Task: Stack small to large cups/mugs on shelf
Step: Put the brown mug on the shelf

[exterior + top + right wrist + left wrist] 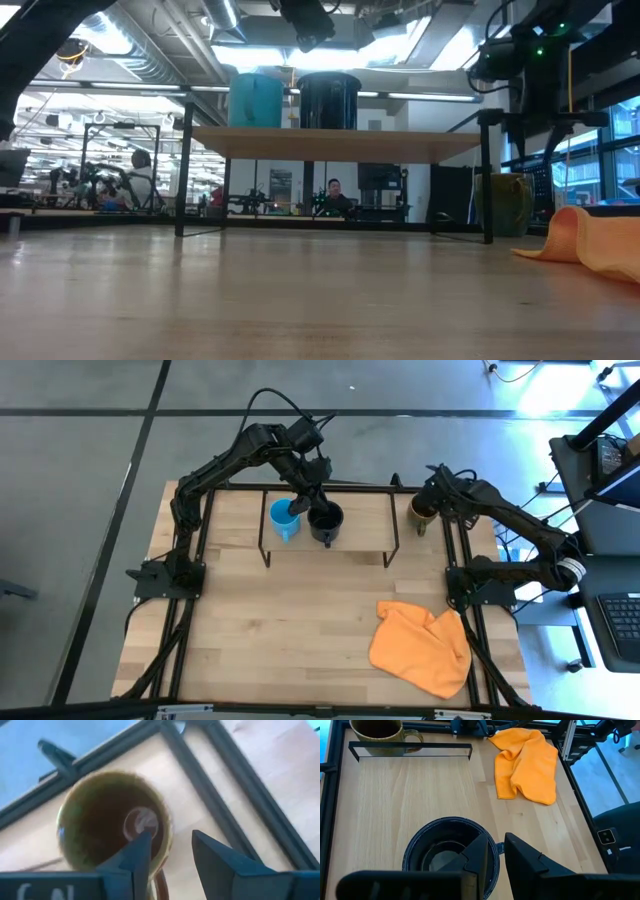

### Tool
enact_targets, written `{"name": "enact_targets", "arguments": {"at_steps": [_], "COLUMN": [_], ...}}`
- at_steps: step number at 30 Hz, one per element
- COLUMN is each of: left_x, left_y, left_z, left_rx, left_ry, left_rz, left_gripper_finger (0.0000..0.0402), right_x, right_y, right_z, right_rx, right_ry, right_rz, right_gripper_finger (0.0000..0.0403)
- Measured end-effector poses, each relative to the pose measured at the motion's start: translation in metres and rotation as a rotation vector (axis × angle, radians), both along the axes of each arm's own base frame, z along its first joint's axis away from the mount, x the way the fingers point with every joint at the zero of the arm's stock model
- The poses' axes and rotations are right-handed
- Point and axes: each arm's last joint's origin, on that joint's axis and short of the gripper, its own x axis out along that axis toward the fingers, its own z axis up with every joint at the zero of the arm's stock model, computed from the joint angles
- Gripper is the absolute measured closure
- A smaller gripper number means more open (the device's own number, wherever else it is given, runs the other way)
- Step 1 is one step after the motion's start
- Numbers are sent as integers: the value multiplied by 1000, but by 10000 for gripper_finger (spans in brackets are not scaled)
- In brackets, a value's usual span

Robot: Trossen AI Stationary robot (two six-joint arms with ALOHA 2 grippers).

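Arms are seen reaching in from both sides in the high view. The left arm is bent from the left of the frame toward top centre, and the left tool (312, 503) is lowered over the black mug (325, 521). In the left wrist view its two fingers (480, 856) are narrowly parted across the mug's rim, one inside and one outside; whether the rim is actually pinched cannot be told. The right arm is stretched from the right edge toward the upper right, and the right tool (432, 500) is poised over the olive mug (422, 512). Its jaws are partly open astride the rim, one finger over the dark inside, with nothing visibly gripped.

The blue mug (283, 519) and the black mug are set side by side, close together, on the left half of the shelf (365, 520), as confirmed in the low view. The right half of the shelf is left bare. The olive mug is placed on the counter (280, 620) just beyond the shelf's right end, beside the frame rail. An orange cloth (420, 645) is spread at lower right, well apart from the shelf.
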Motion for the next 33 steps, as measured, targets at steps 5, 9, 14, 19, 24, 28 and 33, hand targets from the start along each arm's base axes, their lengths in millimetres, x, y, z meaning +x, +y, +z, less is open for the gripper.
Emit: {"name": "enact_targets", "arguments": {"at_steps": [5,9,14,19,24,28,33], "left_x": [0,0,0,0,0,0,0], "left_y": [0,0,0,0,0,0,0], "left_z": [0,0,0,0,0,0,0], "left_rx": [0,0,0,0,-1,0,-1], "left_ry": [0,0,0,0,1,1,2], "left_rz": [0,0,0,0,0,0,0], "left_gripper_finger": [340,340,340,340,340,340,340], "right_x": [2,9,15,15,23,24,33], "right_y": [2,9,15,16,24,26,35], "right_z": [-1,-7,-7,-7,-7,-7,-5], "right_rx": [5,3,-50,-77,-96,-105,-131], "right_ry": [-6,-24,16,9,-13,-6,-4], "right_rz": [-17,-17,-7,-76,-83,-74,-5], "right_gripper_finger": [258,258,258,258,258,258,258]}}
